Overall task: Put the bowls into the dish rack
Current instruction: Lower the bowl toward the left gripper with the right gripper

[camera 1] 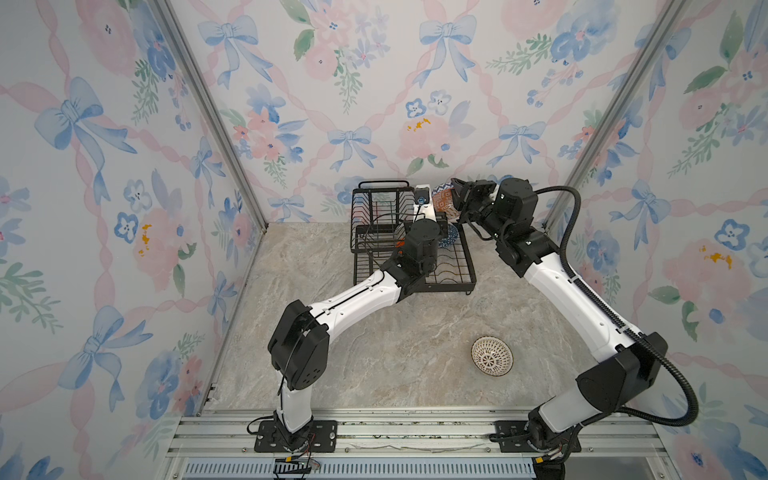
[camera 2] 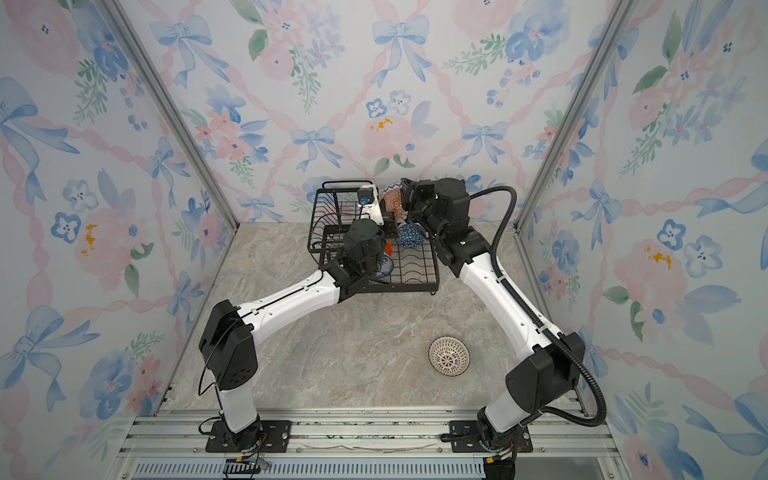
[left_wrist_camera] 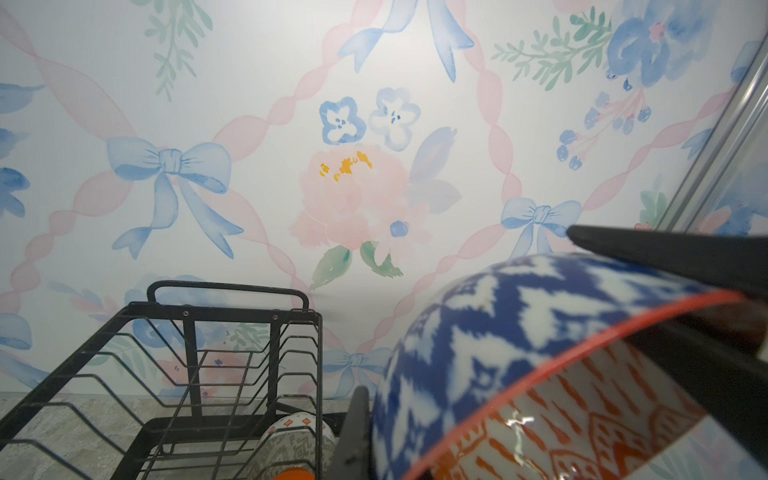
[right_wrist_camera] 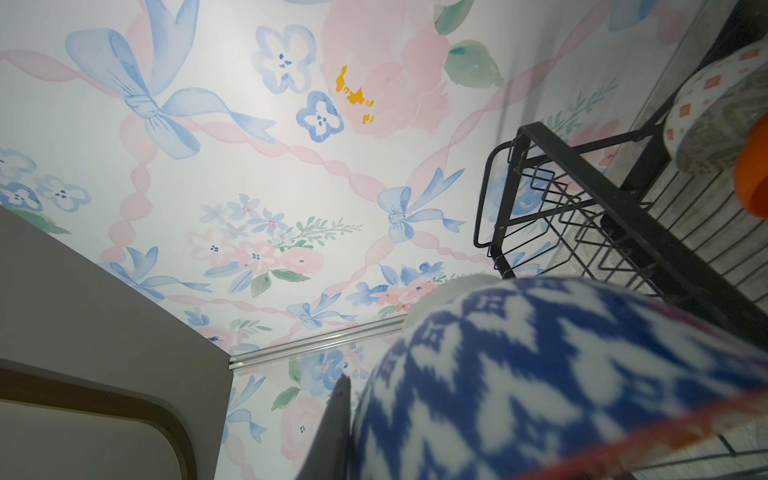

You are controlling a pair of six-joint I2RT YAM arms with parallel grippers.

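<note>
The orange-red patterned bowl [camera 1: 442, 201] [camera 2: 392, 199], blue and white outside [left_wrist_camera: 498, 332] [right_wrist_camera: 540, 374], hangs tilted above the right end of the black wire dish rack [camera 1: 374, 208] [camera 2: 428, 274]. My left gripper [camera 1: 438, 214] is shut on its lower rim, with one finger [left_wrist_camera: 353, 436] flat against the outer wall. The right gripper [camera 1: 455, 195] is shut on the upper rim; its fingers [left_wrist_camera: 665, 257] straddle the red edge. A white bowl with dark lattice [camera 1: 492, 356] [camera 2: 449, 356] lies on the table at front right.
The rack holds a blue triangle-patterned bowl [camera 2: 410, 236], a blue-floral white bowl [camera 2: 384, 266], a pale green geometric bowl [left_wrist_camera: 295, 440] [right_wrist_camera: 715, 120] and a plain orange bowl [right_wrist_camera: 754, 178]. The left forearm lies across the lower tray [camera 1: 461, 274]. Floral walls close in behind and at both sides.
</note>
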